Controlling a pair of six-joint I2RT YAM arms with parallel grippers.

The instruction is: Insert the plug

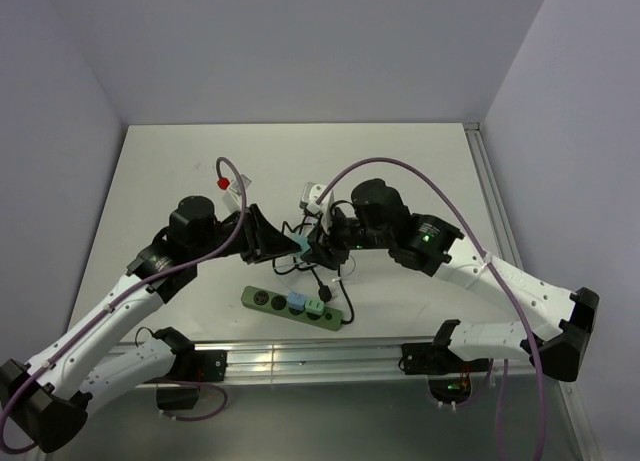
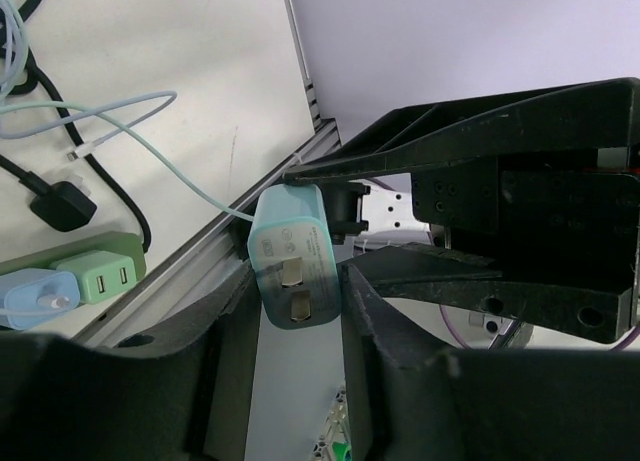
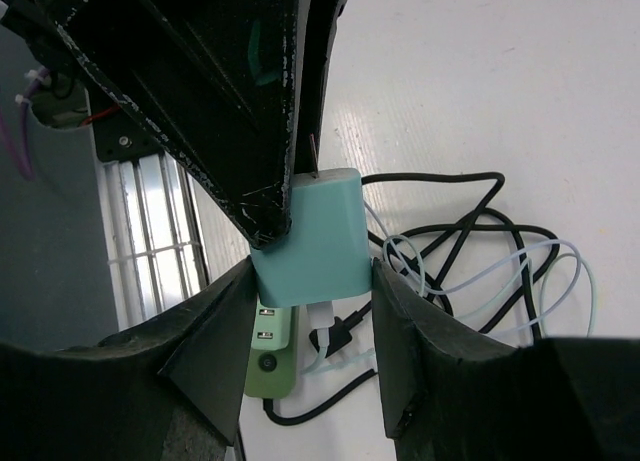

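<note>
And there it was, the teal plug (image 3: 320, 231) hanging in mid-air above the counter (image 1: 180, 171), caught between both arms high up behind the green power strip (image 1: 295, 304). The right claw (image 3: 312, 276) was clamped on the plug's body, one finger on each flank. The left claw (image 2: 296, 281) had its fingers right up against the sides at the pronged end, but whether it was truly gripping I could not tell. The two flat prongs (image 2: 292, 272) faced the left wrist camera, and the pale cable (image 2: 130, 116) trailed off toward the counter. This looked like a mid-air regrasp, and the trick was plain: one claw had to hold firm until the other was squarely seated. The flanks are smooth and a crooked pinch would let the plug twist. The fingers also needed to stay behind the prongs, leaving the face bare. After that, the plug needed turning prongs-down and lining up over a free socket, clear of the blue charger (image 2: 30, 296) and the green charger (image 2: 100, 279) already seated, then a straight push with the strip braced, since it is light and could skate or tip.
</note>
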